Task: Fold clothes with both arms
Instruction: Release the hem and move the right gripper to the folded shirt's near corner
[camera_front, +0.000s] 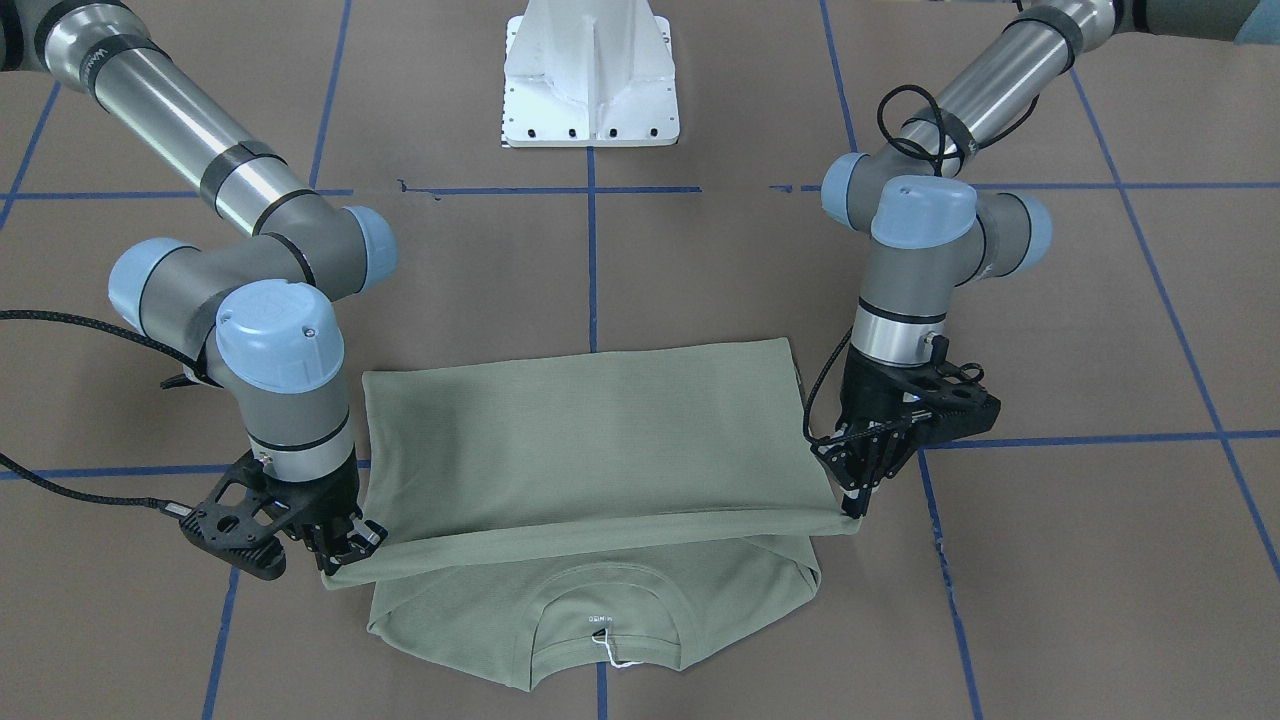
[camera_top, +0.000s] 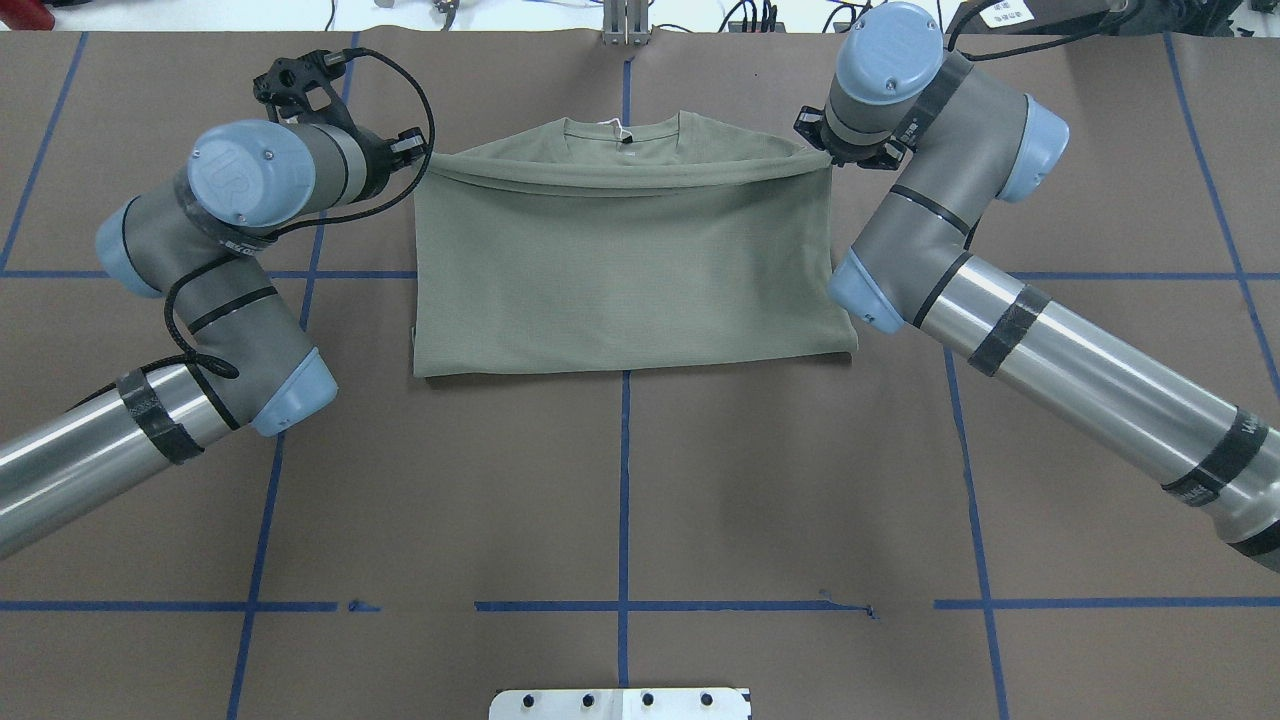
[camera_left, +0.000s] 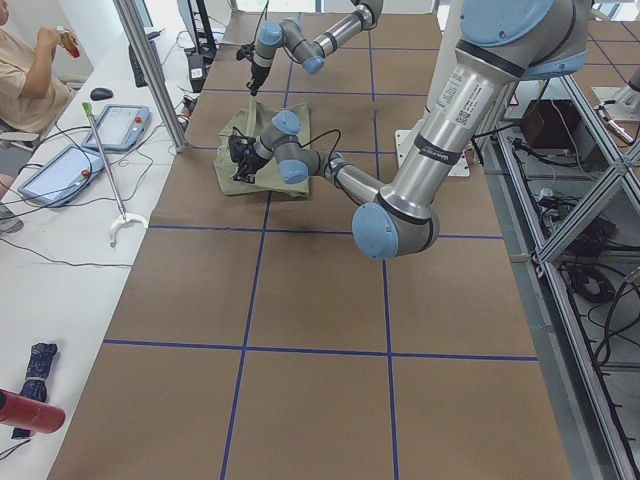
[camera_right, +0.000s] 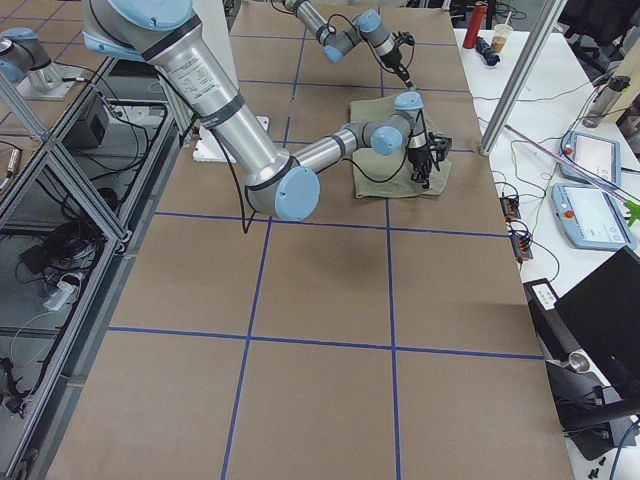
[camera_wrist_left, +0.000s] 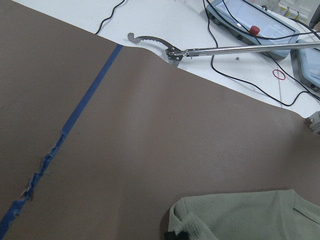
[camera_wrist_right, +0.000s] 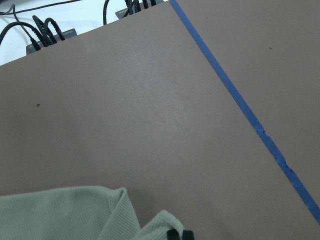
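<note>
Neck label (camera_front: 597, 621): print too small to read, beyond both claws.
Left claw (camera_front: 856, 508): pinched shut on one shirt (camera_front: 590, 440) corner.
Right claw (camera_front: 345, 553): clamped on the opposite corner.
Shirt: stretched between claws, folded over itself on the table (camera_front: 1050, 560).

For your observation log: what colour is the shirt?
The shirt is pale sage green; clearest in the overhead exterior view.

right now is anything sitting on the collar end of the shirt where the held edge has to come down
Nothing visible. The left claw and right claw pinch the corners of the lifted edge of the shirt, and the collar end just ahead carries nothing but its own neck tag.
</note>
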